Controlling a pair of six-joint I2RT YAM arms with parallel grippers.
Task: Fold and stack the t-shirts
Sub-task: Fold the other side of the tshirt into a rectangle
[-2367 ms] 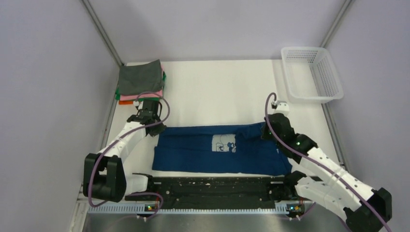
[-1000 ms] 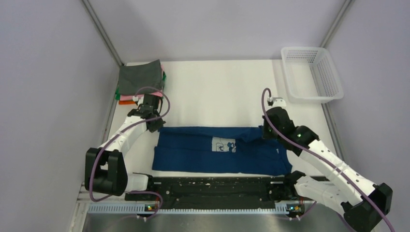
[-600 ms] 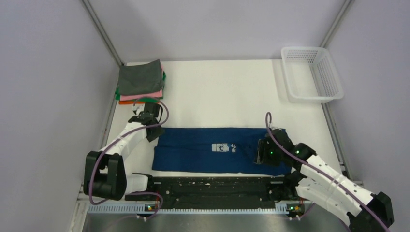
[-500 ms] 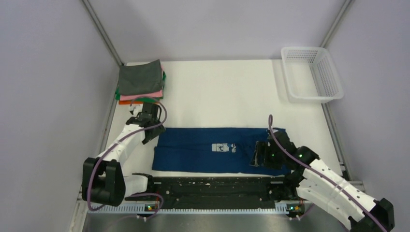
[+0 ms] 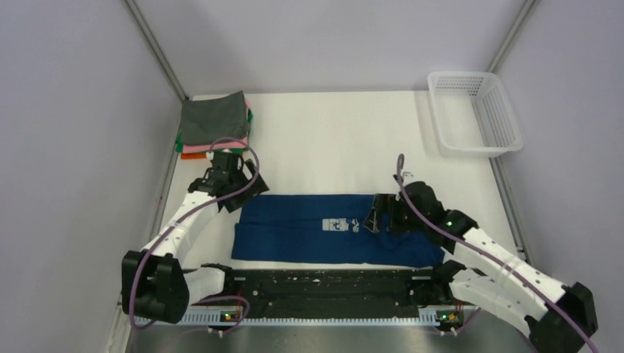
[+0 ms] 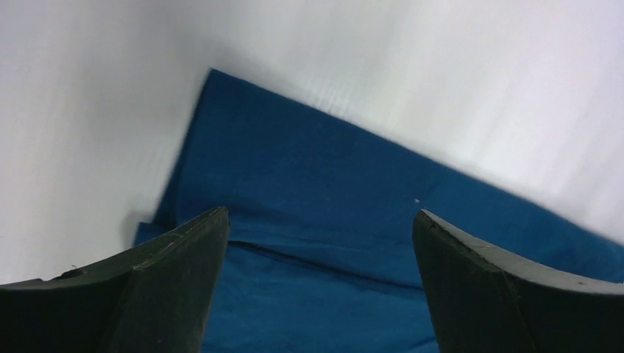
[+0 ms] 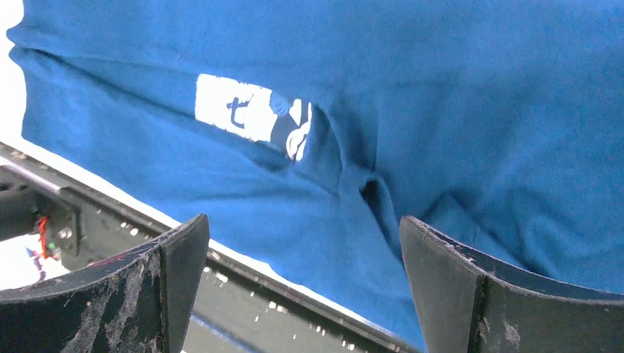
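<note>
Navy t-shirt [image 5: 324, 237] is now a long flat band on the table [image 5: 331, 140]. It lies on the near side of the folded stack [image 5: 213, 125] and runs off to the right of it. A couple of seconds back, the right gripper [image 5: 375, 217] had the far edge bunched up at the end away from the stack. That's been laid down and let go. Both are wide open and holding nothing. The left gripper [image 5: 246, 193] is over the corner nearest the stack, and the right one hovers by the white print [image 5: 340, 224]. I'd say the lengthwise fold is done and crosswise folds come next. The small rumple by the print might need smoothing.
</note>
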